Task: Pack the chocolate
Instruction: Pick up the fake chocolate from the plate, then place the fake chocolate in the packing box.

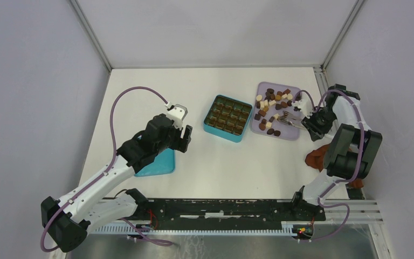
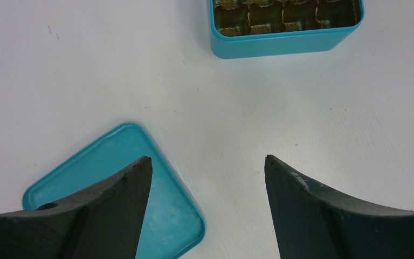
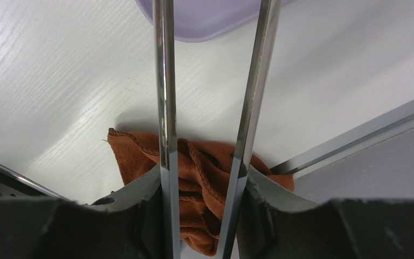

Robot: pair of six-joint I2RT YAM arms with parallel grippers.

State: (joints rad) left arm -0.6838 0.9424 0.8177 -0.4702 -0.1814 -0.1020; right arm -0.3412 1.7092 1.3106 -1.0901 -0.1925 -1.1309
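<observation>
1. The chocolate [image 1: 273,109] lies as a loose heap of dark brown, mid brown and cream-white pieces on a lavender tray [image 1: 295,133] near the far right corner of the counter [image 1: 215,162].
2. A teal box [image 1: 227,117] stands open just left of the tray, toward the far edge. Its inside is split into a grid of gold-brown cells, and whether any cell holds a piece cannot be told.
3. The box's lid [image 1: 159,166] lies flat toward the near left corner, well apart from the box.
4. The left hand [image 1: 185,138] hangs above the counter between lid and box. Its fingers are spread wide with nothing between them, as the left wrist view shows [image 2: 207,162].
5. The right hand [image 1: 311,122] sits by the right edge and pinches a pair of metal tongs [image 1: 288,122]. In the right wrist view [image 3: 202,178] the two blades [image 3: 164,108] run out from between the fingers toward the tray [image 3: 205,19].
6. The tong tips reach over the tray's near part among the pieces; whether they grip one cannot be told.
7. A reddish-brown cloth [image 1: 317,157] lies crumpled by the right edge, under the right arm.
</observation>
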